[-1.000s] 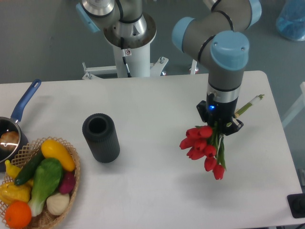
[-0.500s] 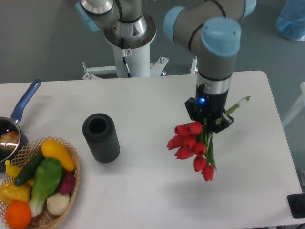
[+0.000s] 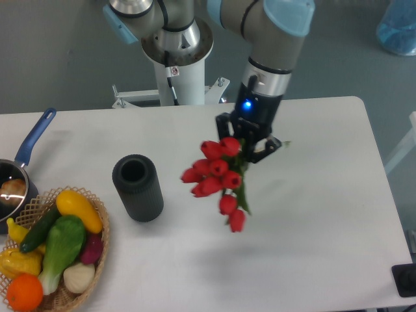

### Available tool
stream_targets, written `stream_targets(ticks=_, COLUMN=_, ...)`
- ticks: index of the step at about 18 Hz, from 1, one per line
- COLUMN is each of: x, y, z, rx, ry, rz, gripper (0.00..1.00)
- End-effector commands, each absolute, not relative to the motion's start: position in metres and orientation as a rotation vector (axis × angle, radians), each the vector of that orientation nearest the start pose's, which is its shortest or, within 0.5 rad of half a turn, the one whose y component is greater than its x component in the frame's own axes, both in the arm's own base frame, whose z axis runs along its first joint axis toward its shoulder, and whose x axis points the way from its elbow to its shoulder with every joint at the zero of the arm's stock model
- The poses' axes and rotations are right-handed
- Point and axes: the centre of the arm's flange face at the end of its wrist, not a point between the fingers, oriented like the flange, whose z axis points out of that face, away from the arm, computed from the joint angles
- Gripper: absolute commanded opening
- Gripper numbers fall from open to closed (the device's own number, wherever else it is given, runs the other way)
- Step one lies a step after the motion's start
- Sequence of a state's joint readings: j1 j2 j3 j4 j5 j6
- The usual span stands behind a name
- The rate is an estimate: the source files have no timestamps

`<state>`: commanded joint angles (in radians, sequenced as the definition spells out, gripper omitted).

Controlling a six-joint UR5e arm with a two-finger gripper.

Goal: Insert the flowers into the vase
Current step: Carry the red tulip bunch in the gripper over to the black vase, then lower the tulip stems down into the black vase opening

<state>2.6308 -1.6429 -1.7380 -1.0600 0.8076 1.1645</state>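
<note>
I see the gripper (image 3: 250, 144) clenched around the green stems of the red tulips (image 3: 216, 179), holding the bunch above the table (image 3: 338, 214), buds hanging down. The dark ribbed vase (image 3: 138, 187) stands upright, apart on their left.

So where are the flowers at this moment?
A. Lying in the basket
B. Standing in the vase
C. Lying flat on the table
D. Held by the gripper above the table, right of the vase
D: the gripper is shut on the flowers, which hang in the air to the right of the vase, whose mouth shows empty.
</note>
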Motion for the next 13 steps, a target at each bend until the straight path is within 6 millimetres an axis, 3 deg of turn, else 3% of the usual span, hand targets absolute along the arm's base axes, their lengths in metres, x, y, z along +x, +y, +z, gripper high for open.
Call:
stream_targets(ticks=6, x=-0.345, y=0.444, z=0.475, rx=-1.932, ry=0.25, rz=-0.355, gripper=0.0)
stream_targets(ticks=13, x=-0.331, y=0.442, z=0.498, rx=-1.818, ry=0.251, rz=-0.407, gripper=0.0)
